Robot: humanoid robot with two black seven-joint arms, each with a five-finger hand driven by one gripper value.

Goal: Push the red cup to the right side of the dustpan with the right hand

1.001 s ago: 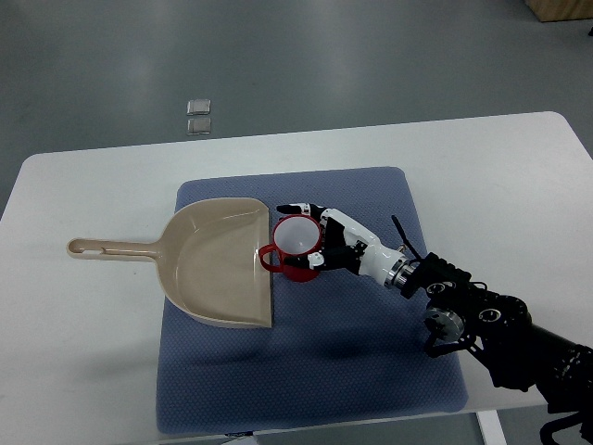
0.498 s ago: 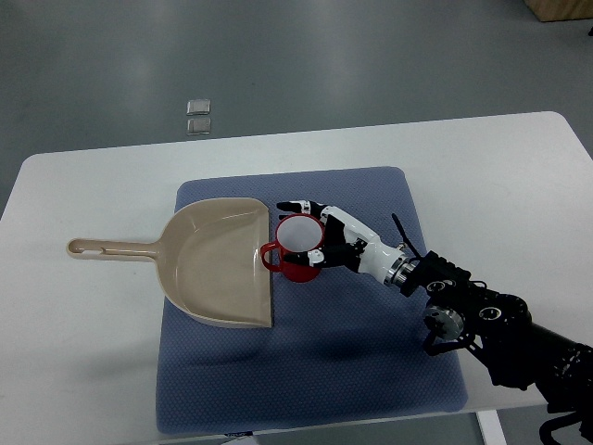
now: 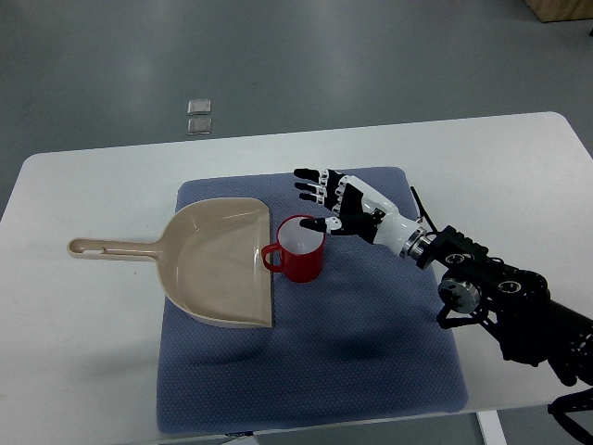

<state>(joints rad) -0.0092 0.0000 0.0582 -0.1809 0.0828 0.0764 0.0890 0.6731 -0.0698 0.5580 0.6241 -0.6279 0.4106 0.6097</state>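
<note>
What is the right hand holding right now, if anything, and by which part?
Nothing. The right hand is open, fingers spread, raised just beyond the red cup, which stands free on the blue mat beside the dustpan.

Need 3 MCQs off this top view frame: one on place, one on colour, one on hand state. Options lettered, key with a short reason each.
1. Where does the red cup stand relative to the dustpan?
A. inside the pan
B. just right of its open edge
C. left of its handle

2. What colour is the mat under both?
A. blue
B. green
C. yellow

3. What is the right hand doing?
A. gripping the cup's handle
B. resting flat on the table
C. fingers spread, holding nothing

Key:
1 B, the cup stands on the mat beside the pan's straight edge, handle toward the pan.
2 A, blue fabric shows all around them.
3 C, the fingers fan out above and right of the cup's rim, holding nothing.
</note>
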